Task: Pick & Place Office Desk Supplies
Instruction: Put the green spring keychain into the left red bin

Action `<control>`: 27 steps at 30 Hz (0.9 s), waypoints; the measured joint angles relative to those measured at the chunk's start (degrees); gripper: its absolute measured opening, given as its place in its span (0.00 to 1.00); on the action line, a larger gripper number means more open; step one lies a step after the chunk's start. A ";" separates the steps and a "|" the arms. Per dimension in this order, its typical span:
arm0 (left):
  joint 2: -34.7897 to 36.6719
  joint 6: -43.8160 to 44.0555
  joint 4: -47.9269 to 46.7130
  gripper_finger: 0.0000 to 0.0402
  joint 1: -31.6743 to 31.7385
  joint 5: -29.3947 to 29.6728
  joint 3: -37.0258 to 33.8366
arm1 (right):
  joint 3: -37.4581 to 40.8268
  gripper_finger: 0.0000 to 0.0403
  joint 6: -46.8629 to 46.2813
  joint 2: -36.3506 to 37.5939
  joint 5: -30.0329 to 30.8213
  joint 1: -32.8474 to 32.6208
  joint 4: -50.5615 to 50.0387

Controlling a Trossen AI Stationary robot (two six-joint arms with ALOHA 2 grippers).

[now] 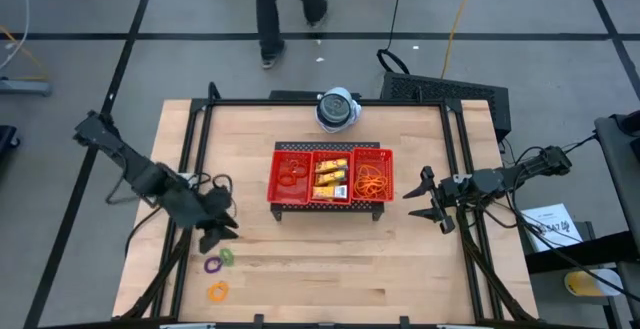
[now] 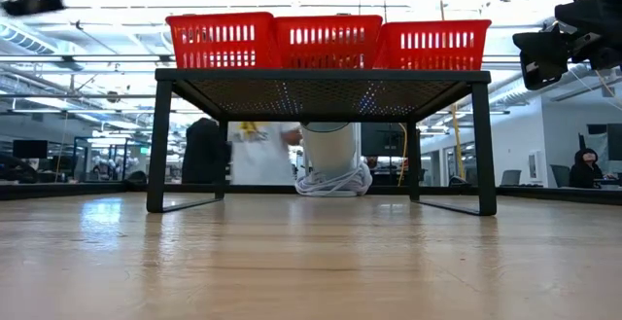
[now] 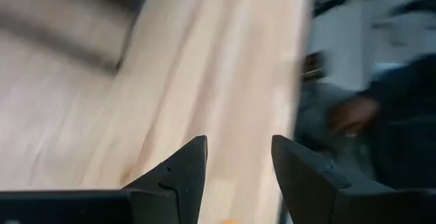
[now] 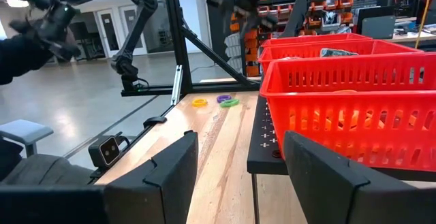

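High view shows three little rings lying loose near the table's front-left corner, just beside the left gripper, fingers parted, empty. Light, thin, slippery-looking hoops (pinch across one rim). Right gripper waits, fingers spread, near the right edge.

Light wooden table with black mesh stand, white-grey device, three coloured rings.

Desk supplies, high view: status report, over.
Left gripper jaws open, empty, above the loose rings. Right gripper jaws open, empty, waiting beside red tray. Purple, green, orange rings on table, not yet picked. Nothing in the way.
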State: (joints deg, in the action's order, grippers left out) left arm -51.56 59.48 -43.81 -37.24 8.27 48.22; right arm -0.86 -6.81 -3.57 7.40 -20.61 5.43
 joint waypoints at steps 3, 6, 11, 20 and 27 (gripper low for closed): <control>-4.19 8.41 -2.67 0.44 -2.65 -0.98 -1.54 | 0.00 0.51 -0.02 0.00 -0.01 0.01 -0.02; -8.60 13.03 -2.71 0.44 -4.94 -3.14 -3.60 | 0.00 0.51 -0.01 0.02 -0.01 0.00 -0.02; -16.62 18.82 -2.64 0.44 -7.84 -4.01 -6.08 | 0.00 0.51 -0.01 0.02 -0.01 -0.01 -0.02; -28.04 23.11 -2.58 0.44 -8.76 -9.35 -7.14 | 0.00 0.51 -0.01 0.01 -0.01 0.00 -0.02; -34.14 24.27 -2.55 0.44 -8.76 -13.03 -7.09 | -0.01 0.51 0.00 0.01 -0.01 -0.02 -0.02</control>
State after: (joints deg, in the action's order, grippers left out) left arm -85.71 83.74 -46.36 -46.00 -4.77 41.13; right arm -0.87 -6.82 -3.56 7.40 -20.62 5.41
